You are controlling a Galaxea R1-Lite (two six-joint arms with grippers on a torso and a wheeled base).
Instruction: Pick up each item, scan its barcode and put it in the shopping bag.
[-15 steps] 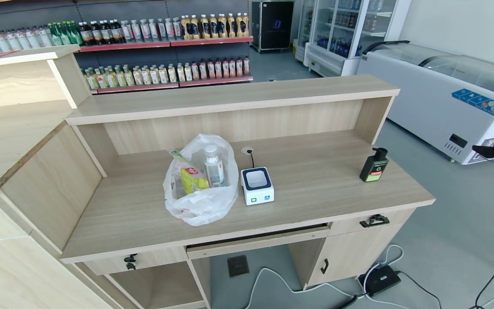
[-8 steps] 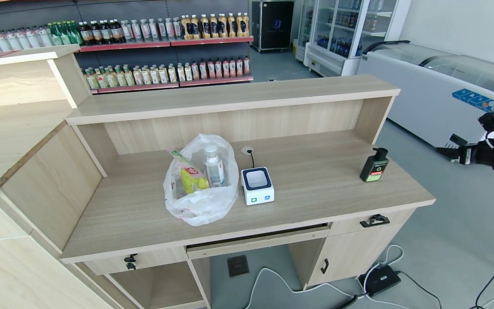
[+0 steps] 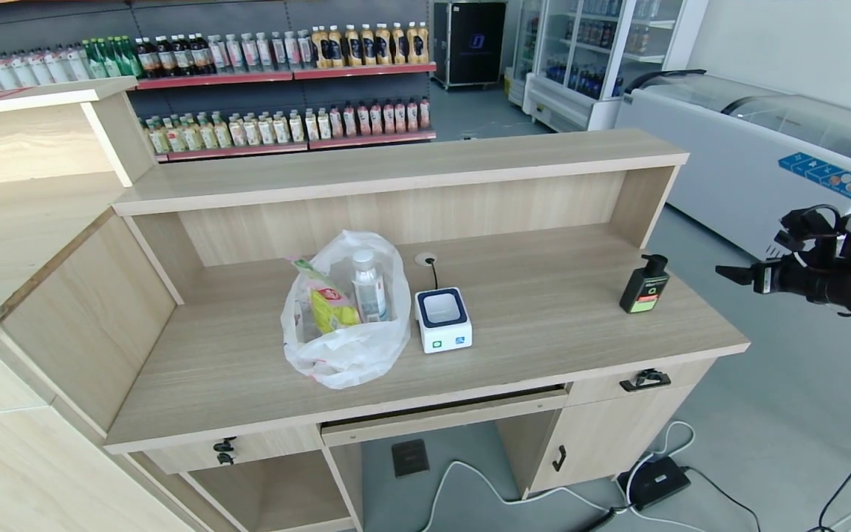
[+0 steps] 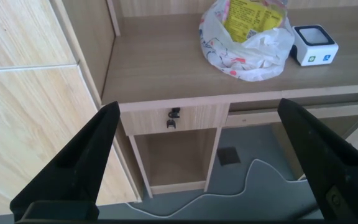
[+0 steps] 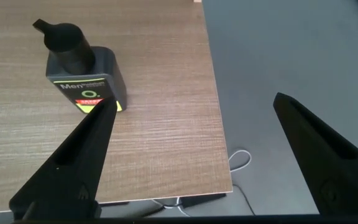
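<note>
Right gripper (image 5: 194, 99) spread wide, empty, beside desk (image 5: 166, 155), near black pump bottle (image 5: 86, 78); left gripper (image 4: 197, 106) wide, empty

Head camera overlooks the whole counter (image 3: 558, 325); left wrist camera shares its shopping bag (image 3: 348, 353) end, right wrist the other.

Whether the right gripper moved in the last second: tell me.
Yes. The right gripper moved left, closer to the black pump bottle on the desk.
</note>
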